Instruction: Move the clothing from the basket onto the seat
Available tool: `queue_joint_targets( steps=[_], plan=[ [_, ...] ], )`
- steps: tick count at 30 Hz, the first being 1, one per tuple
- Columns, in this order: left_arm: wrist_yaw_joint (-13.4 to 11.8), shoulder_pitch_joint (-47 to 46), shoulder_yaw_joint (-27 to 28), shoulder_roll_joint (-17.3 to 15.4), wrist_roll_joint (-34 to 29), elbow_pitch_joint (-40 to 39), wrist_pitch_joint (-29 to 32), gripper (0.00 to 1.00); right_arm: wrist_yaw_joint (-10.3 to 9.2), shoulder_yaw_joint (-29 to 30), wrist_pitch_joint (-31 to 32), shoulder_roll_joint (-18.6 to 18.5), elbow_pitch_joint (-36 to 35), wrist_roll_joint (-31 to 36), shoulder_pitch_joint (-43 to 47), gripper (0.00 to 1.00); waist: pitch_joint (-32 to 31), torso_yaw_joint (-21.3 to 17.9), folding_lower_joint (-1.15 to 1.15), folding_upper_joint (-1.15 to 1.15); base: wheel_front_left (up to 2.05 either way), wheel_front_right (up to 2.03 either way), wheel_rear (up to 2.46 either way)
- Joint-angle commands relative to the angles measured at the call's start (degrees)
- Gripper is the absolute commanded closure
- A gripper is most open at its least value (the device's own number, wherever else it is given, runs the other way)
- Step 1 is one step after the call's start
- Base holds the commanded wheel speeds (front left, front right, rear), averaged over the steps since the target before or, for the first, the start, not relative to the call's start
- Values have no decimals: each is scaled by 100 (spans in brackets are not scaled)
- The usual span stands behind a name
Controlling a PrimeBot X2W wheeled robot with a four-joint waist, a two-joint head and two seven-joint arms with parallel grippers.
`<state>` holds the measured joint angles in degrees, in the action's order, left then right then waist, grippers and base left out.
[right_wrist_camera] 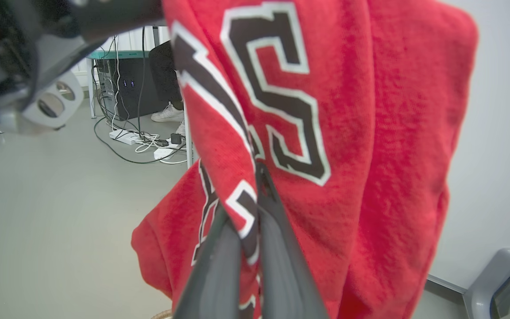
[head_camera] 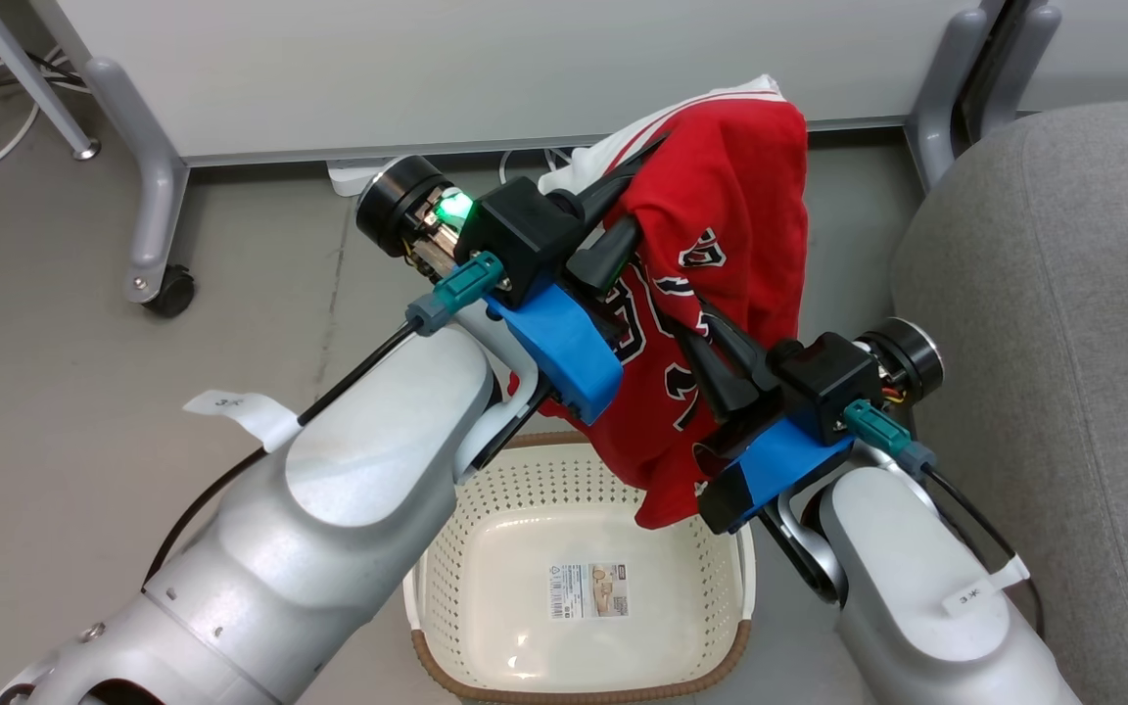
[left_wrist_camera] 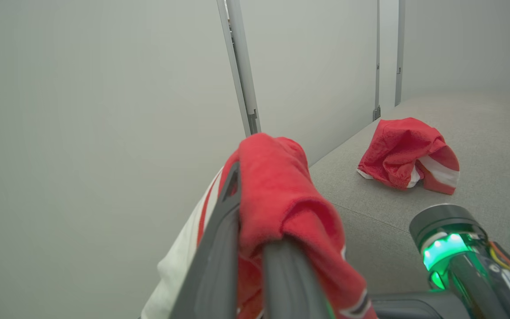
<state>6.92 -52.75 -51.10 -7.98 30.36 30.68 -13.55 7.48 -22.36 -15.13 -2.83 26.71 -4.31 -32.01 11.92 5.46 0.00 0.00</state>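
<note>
While held clear above the basket [head_camera: 446, 548], hung from both grippers as one red jersey [head_camera: 730, 196]. Draped in loose folds, white panel uppermost and farthest from the basket, black-and-white numbers on the side facing the arms. Was pinched high beyond the basket's far rim by the left gripper [head_camera: 637, 191]: jaws clamped on a bunched fold, red cloth spilling over the dark fingers [left_wrist_camera: 219, 248]. Was nipped lower and nearer the basket by the right gripper [head_camera: 691, 328]: jaws pressed together on the lettered cloth, a white-edged black numeral just past the tips. Dangled its lowest fold over the basket's far right corner; could not tell whether touching the rim. Saw a paper label [head_camera: 588, 589] flat on the basket's bottom. Saw a green light [head_camera: 453, 208] glowing on the left wrist, above and beyond the basket's left rim. Saw the basket on the grey floor [head_camera: 55, 392], with the seat [head_camera: 1034, 294] just to its right and a white partition [head_camera: 427, 69] beyond it. Saw a second red garment [left_wrist_camera: 405, 153] with white stripes crumpled on the seat, well apart from the basket.
</note>
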Motion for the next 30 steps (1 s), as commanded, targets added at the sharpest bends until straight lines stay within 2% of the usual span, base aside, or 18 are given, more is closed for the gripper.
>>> queue_joint_targets(
  steps=[1, 4, 5, 6, 7, 20, 30],
  plan=[
    [-29, -88, -10, -16, 29, 13, -32, 100, 3, -9, -2, -11, -12, -27, -36, 100, 0, -2, 0, 0, 0, 0, 0],
    [-44, -81, -14, -16, 40, 24, -31, 100, 3, -22, -2, -11, -28, -30, -33, 100, 2, -10, 0, 0, 0, 0, 0],
    [-43, -67, -10, -7, 57, 40, -14, 67, 3, -26, -2, -11, -35, -36, -33, 100, 2, -13, 0, 0, 0, 0, 0],
    [-49, -66, -11, -3, 62, 43, -12, 4, 3, -29, -2, -11, -42, -42, -34, 100, 0, -15, 0, 0, 0, 0, 0],
    [-64, -69, -8, -2, 56, 41, -23, 0, 2, -31, -2, -11, -51, -47, -34, 100, -2, -17, 0, 0, 0, 0, 0],
    [-121, 7, -51, -93, 16, 95, -52, 0, 2, 10, -2, -11, -250, -137, 4, 100, -7, -63, 0, 0, 0, 0, 0],
    [-181, 183, -47, -215, 34, 78, -107, 0, 3, 303, -3, -11, -594, -6, 97, 100, -22, -252, 0, 0, 0, 0, 0]
  ],
)
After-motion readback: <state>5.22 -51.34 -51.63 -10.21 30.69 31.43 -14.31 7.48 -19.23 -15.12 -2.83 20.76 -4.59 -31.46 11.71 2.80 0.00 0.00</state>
